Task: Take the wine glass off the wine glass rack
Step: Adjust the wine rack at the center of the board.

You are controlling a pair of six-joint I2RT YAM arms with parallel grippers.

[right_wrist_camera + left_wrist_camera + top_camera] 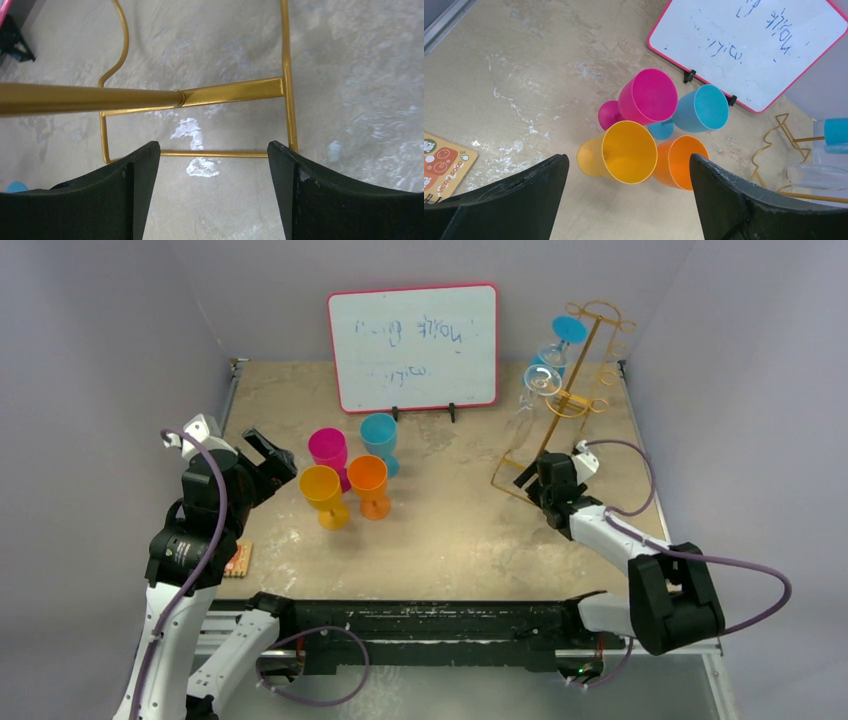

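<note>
The wine glass rack (572, 375) is a thin gold wire stand at the back right of the table. Wine glasses hang from its hooks: a blue one (569, 330) near the top and two clear ones (543, 378) below it. My right gripper (528, 480) is open, low at the rack's foot, holding nothing. In the right wrist view its fingertips (214, 147) straddle bare table just short of the rack's base wire (215, 154), with the gold pole (90, 98) crossing above. My left gripper (275, 455) stands open at the left, empty, facing the cups (629, 159).
Pink (328, 448), blue (379, 435), yellow (322, 490) and orange (368, 480) cups stand together mid-table. A red-framed whiteboard (412, 345) leans at the back. An orange card (240, 560) lies by the left arm. Walls close in on the table's sides.
</note>
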